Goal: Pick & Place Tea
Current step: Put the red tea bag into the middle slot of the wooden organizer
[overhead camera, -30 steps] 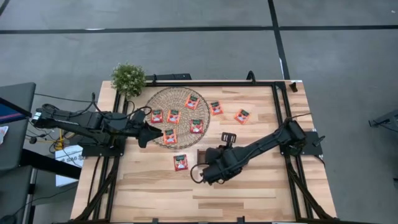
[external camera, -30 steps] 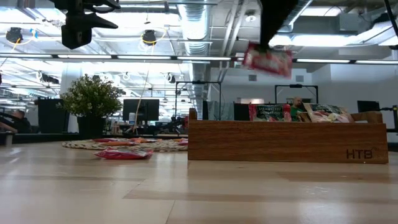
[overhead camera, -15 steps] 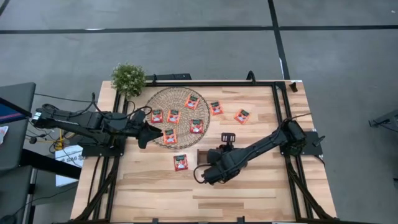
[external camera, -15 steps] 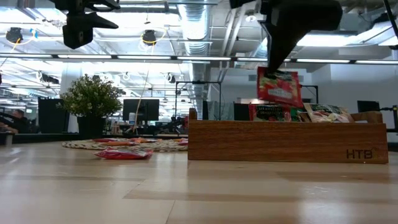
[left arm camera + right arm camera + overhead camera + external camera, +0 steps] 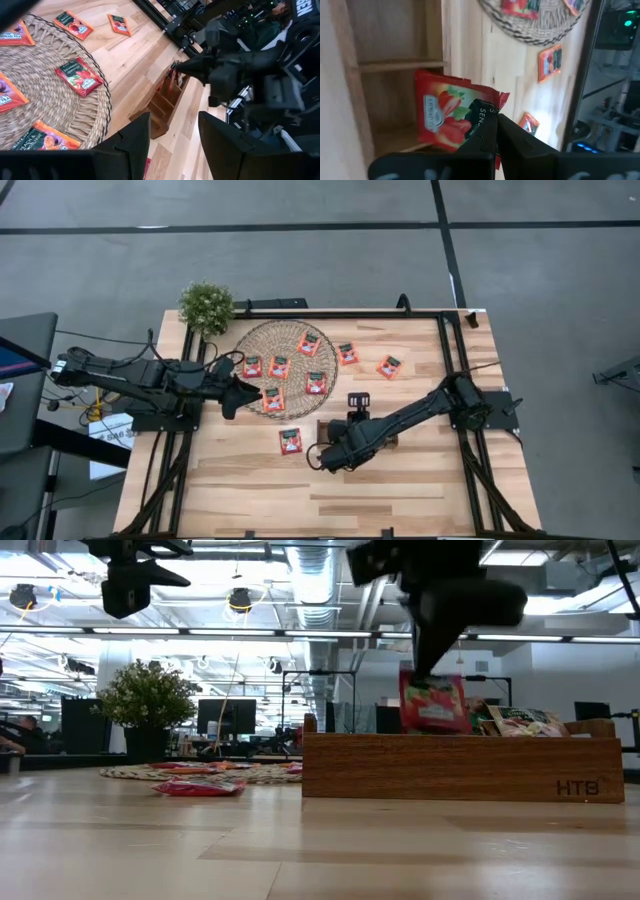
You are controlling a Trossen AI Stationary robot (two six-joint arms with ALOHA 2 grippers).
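– How many tea sachets can you count from above?

– Eight lying flat, some red, some orange. Five mat sachets [image 5: 279, 366] sit on the round woven mat [image 5: 262, 338]. Two table sachets [image 5: 389, 366] lie on bare wood just off the mat's 3 o'clock edge. One lone sachet [image 5: 291, 441] lies off its 6 o'clock side.

– And a ninth?

– Yes, the held sachet [image 5: 447, 117], red with strawberries. The right gripper [image 5: 492, 124] has its two fingers pinched on one corner of it. The sachet hangs upright and is partly down inside a compartment of the wooden tray [image 5: 460, 768], which stands at about 5 o'clock from the mat.

– Anything else in that tray?

– From table height the tops of other packets [image 5: 525, 720] show above its wall. I cannot count them exactly.

– The other arm?

– One left gripper [image 5: 232, 400], hovering at the mat's 8 o'clock edge. Its two fingers [image 5: 135, 142] are spread apart and hold nothing.

– Anything more on the table?

– One small potted plant [image 5: 206, 306], at 10 o'clock from the mat, at the table's corner.
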